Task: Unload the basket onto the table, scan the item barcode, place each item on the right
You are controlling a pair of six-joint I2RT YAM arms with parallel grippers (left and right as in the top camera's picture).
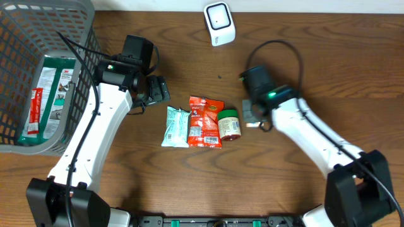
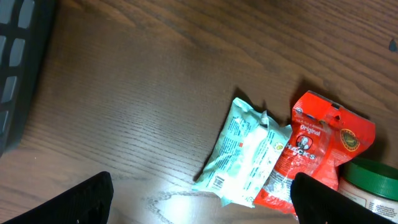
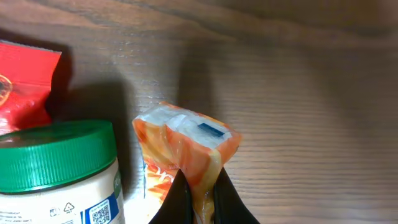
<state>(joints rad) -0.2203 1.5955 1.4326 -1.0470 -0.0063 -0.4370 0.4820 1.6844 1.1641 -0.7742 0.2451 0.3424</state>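
My right gripper (image 3: 199, 198) is shut on a pinched fold of an orange snack packet (image 3: 186, 146), which stands up between the fingers just right of a green-lidded jar (image 3: 56, 168). From above, the right gripper (image 1: 252, 116) sits beside the jar (image 1: 228, 123) and hides most of the packet. A white barcode scanner (image 1: 219, 23) stands at the table's far edge. My left gripper (image 2: 199, 208) is open over bare wood, left of a mint-green packet (image 2: 245, 155) and a red packet (image 2: 323, 149). In the overhead view the left gripper (image 1: 156, 91) is up and left of those packets.
A grey plastic basket (image 1: 16, 135) holding a green-and-white box (image 1: 47, 94) fills the left side. The mint packet (image 1: 175, 126), red packet (image 1: 205, 122) and jar lie in a row at mid-table. The arms' bases crowd the front edge.
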